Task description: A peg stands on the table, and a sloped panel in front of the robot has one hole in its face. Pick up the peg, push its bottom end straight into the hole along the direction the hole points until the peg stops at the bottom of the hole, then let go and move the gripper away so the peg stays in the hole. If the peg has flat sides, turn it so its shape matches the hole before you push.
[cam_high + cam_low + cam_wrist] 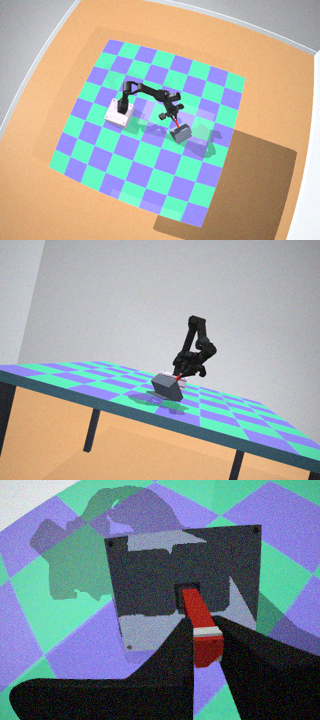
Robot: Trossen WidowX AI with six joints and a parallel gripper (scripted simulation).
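The red peg [176, 123] [178, 377] [197, 607] was tilted, folks, its long axis slanting down and away from the fingertips, lower end pointing at the sloped panel [183, 135] [165, 384] [150, 580]. And there it was, right at the dark square-looking hole [178, 597]! Whether that end had gone inside, and how deep, the views could not settle. Flat sides showed along the shaft, with a pale band [207, 631] around it close by the fingers.

Over to the surroundings, left to right from above: the pale base [117, 121] [168, 373] stood well apart from the gripper, and the black arm [149, 91] [189, 338] arched across from it, up behind the gripper. Farthest right of these came the grey panel block, just beyond the fingertips and lower than them, sitting on the checkered table [144, 165] [219, 402] [75, 655]. Shadow covered much of its face, and the dark fingers cut across the wrist camera's look at its near edge.

Now the business end! The gripper [175, 118] [181, 374] [207, 635] was nearly closed, its two fingers pinching the peg's upper part from either side, just short of the panel.
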